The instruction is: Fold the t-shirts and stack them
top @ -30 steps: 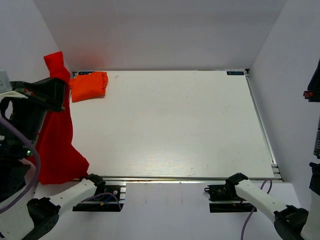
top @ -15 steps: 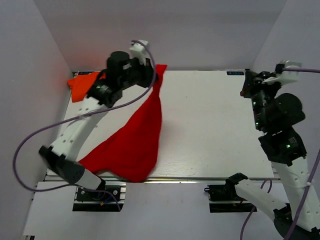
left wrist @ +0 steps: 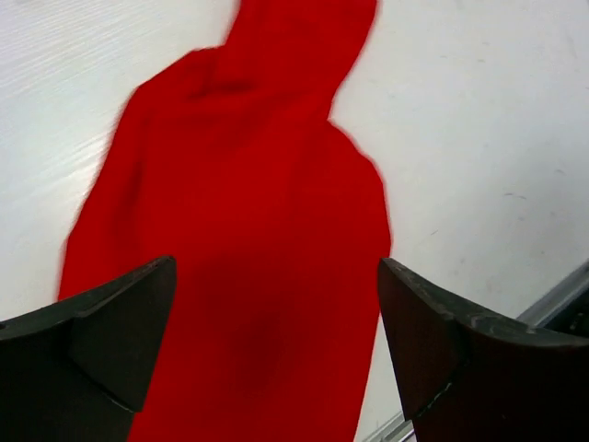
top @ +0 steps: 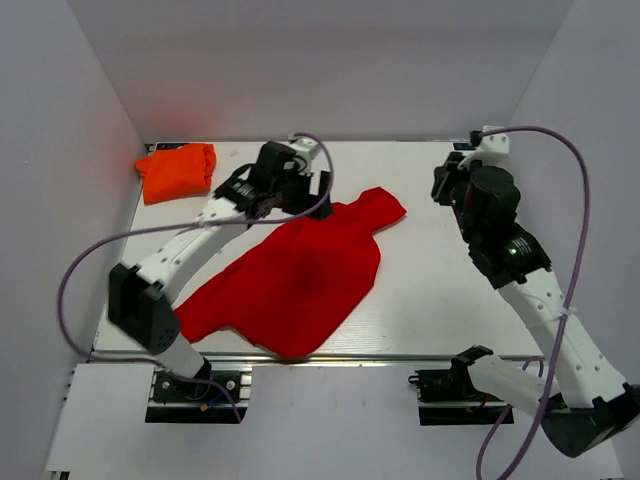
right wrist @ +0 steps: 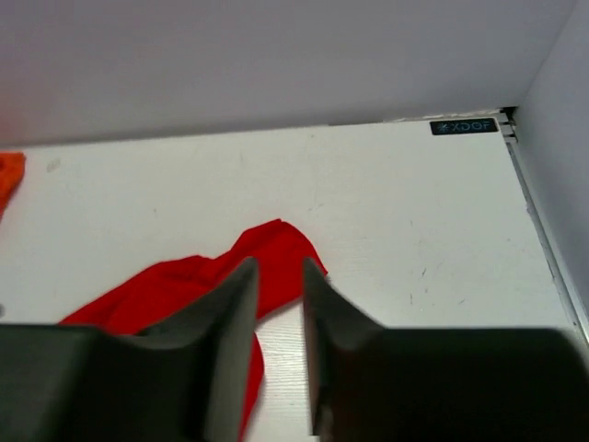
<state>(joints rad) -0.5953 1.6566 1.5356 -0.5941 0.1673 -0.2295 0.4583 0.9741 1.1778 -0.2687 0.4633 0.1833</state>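
Red tee [top: 300, 275] lies rumpled on the table [top: 440, 290], near-left. Left gripper [left wrist: 276, 267] spread wide above it, right gripper [right wrist: 278, 265] barely parted, both empty. Flattening next, I'd say.

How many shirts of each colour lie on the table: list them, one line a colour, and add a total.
Bright red cotton t-shirt, spread loosely across the middle of the white table: 1
Orange cotton t-shirt, bundled at the far left corner: 1
Total: 2
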